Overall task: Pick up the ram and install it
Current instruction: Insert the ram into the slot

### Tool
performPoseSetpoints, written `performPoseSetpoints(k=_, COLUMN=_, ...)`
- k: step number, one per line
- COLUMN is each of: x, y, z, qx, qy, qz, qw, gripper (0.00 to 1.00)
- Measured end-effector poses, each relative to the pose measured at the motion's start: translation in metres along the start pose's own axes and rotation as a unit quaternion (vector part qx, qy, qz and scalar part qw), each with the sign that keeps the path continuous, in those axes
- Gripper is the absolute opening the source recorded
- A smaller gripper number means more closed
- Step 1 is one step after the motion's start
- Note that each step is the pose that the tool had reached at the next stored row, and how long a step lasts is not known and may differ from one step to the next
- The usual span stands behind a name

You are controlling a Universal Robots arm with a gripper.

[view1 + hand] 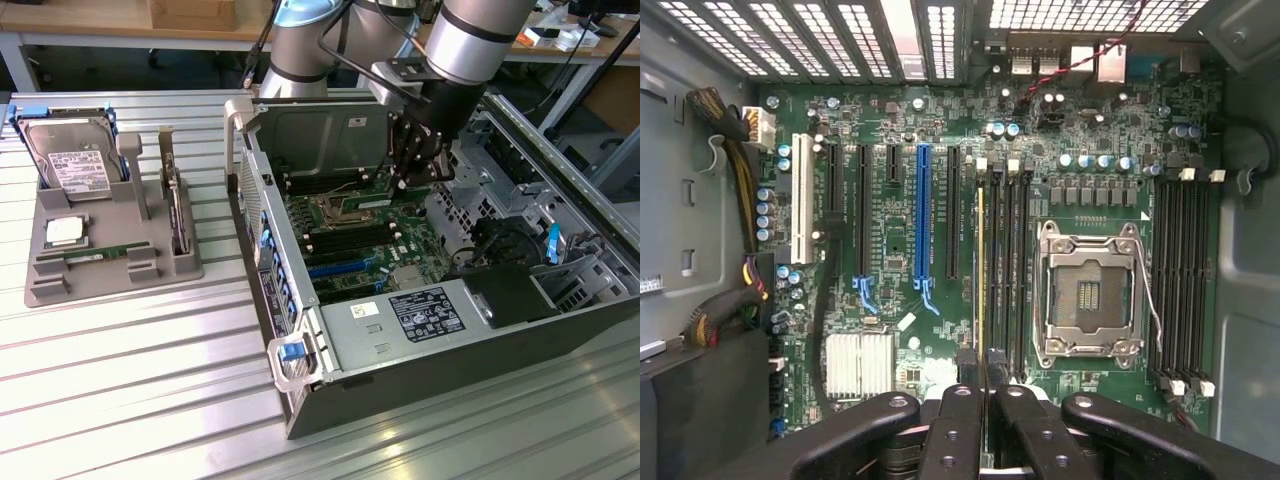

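A: Ram point(981, 270) location? Looks edge-on in a motherboard point(940, 250) slot, straight below the gripper point(980, 372).

B: Yep, fingers pinched narrow on its top edge, lining it up with the slot.

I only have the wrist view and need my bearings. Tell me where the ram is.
Observer: The ram is held in the gripper's fingers, at the motherboard's slots inside the open computer case.
Operator: List what sits in the grey tray on the table.
Observer: A hard drive is propped at the far end, with a square processor chip between it and another ram stick.
Operator: Place the gripper relative to the tray.
Observer: The gripper hangs over the motherboard inside the case, well apart from the tray.
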State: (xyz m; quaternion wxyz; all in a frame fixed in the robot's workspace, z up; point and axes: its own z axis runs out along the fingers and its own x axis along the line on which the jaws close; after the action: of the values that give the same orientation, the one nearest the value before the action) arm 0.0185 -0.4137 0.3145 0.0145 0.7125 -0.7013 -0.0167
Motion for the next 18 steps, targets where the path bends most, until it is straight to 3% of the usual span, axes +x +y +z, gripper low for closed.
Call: performPoseSetpoints(k=18, x=0.0002, y=-0.0003, z=0.0061, qx=0.0, qy=0.0, qz=0.0, qw=1.0, gripper=0.12)
